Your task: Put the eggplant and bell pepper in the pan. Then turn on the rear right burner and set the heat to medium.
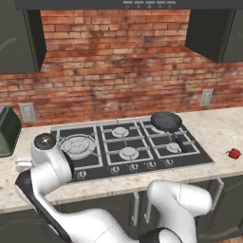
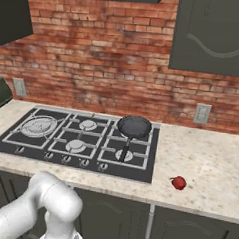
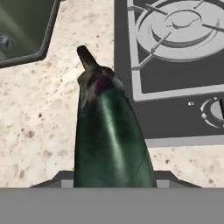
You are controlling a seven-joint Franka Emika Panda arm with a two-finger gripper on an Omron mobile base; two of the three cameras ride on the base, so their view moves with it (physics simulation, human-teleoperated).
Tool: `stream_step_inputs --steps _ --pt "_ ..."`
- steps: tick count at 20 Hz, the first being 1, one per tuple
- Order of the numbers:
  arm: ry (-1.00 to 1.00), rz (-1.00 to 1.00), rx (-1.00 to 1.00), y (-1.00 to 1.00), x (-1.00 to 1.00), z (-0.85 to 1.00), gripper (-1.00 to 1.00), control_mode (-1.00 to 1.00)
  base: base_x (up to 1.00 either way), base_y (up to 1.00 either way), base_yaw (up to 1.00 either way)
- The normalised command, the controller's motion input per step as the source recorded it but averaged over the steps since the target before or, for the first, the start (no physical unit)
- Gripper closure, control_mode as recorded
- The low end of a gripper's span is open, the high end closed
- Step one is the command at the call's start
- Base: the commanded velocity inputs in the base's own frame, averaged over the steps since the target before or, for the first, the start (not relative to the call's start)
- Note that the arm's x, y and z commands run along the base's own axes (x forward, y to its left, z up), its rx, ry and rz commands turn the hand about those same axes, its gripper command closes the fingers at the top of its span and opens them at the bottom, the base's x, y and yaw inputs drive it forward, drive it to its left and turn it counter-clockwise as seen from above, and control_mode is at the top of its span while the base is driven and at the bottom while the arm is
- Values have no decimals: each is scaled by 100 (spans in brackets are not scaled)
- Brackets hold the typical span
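- Eggplant [image 3: 111, 135] fills the middle of the hand view, long axis running straight away from the camera, stem end pointing up and away toward the counter, fat end down by the fingers
- skin is glossy and near-black with a greenish sheen and a purple patch near the cap, and the stem is a dark pointy nub
- gripper looks clamped on the eggplant: the vegetable sits right between the two dark tips at the bottom of the hand view, and both tips show on either side of it
- under it is the speckled beige stone counter [image 3: 35, 113], and it seems to hang above that, just left of the stove's front left corner
- stove [image 1: 128, 144] is a flat black cooktop with light grey grates and a row of knobs along the front edge, and the big multi-ringed burner [image 1: 78, 144] is at its left end
- pan [image 1: 166, 120] is round, dark grey, low-sided, sitting over the back right of the stove with its straight black handle pointing toward the front edge
- bell pepper [image 2: 178, 182] is a tiny bright red blob on the counter, right of the stove and well apart from the pan
- red brick wall behind, dark cabinets up top, a dark green appliance [image 1: 7, 130] at the far left
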Motion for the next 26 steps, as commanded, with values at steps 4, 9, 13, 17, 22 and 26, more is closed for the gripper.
stream_step_inputs --steps 4,9,13,17,22,26 --pt "-18 -21 18 -78 -39 91 100 -100 0 0 0" --pt "-8 -24 13 -73 -30 86 100 -100 0 0 0" --pt "0 -24 13 -77 -15 91 100 -100 0 0 0" --pt "3 -24 15 -91 -16 93 100 -100 0 0 0" --pt "10 -22 23 -100 -10 73 100 -100 0 0 0" --pt "12 -21 13 -100 -1 29 100 -100 0 0 0"
